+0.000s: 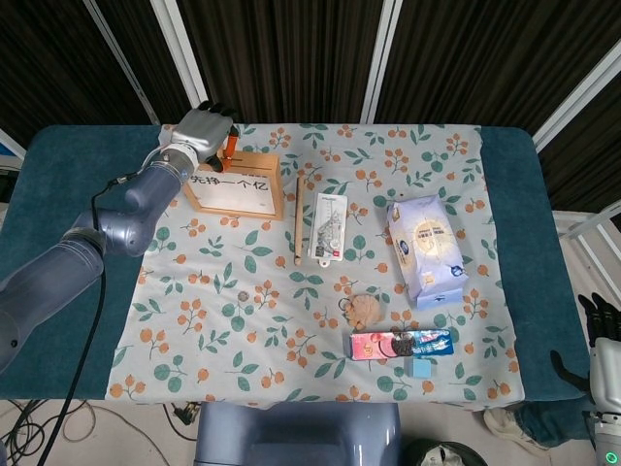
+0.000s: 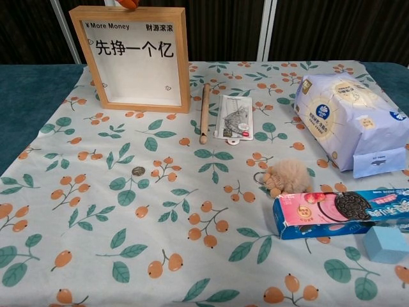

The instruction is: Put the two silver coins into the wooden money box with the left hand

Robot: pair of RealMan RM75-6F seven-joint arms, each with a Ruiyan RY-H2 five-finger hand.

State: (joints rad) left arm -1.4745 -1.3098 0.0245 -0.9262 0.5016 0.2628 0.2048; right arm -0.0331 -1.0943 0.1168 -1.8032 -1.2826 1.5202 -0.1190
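Observation:
The wooden money box (image 1: 234,182) stands upright at the cloth's back left, its white front (image 2: 135,61) facing me. My left hand (image 1: 204,130) hovers over the box's top edge with its orange fingertips (image 1: 225,151) pointing down at it; one orange fingertip (image 2: 130,3) peeks over the top in the chest view. Whether anything sits between those fingertips is too small to see. One silver coin (image 1: 243,293) lies flat on the cloth (image 2: 138,171), well in front of the box. No second coin is visible. My right hand (image 1: 604,354) hangs off the table's right front corner, holding nothing.
Right of the box lie a wooden stick (image 1: 297,225) and a flat white packet (image 1: 327,227). A blue-white bag (image 1: 426,249), a fluffy keyring (image 1: 366,309), a biscuit box (image 1: 402,344) and a blue cube (image 1: 420,369) fill the right half.

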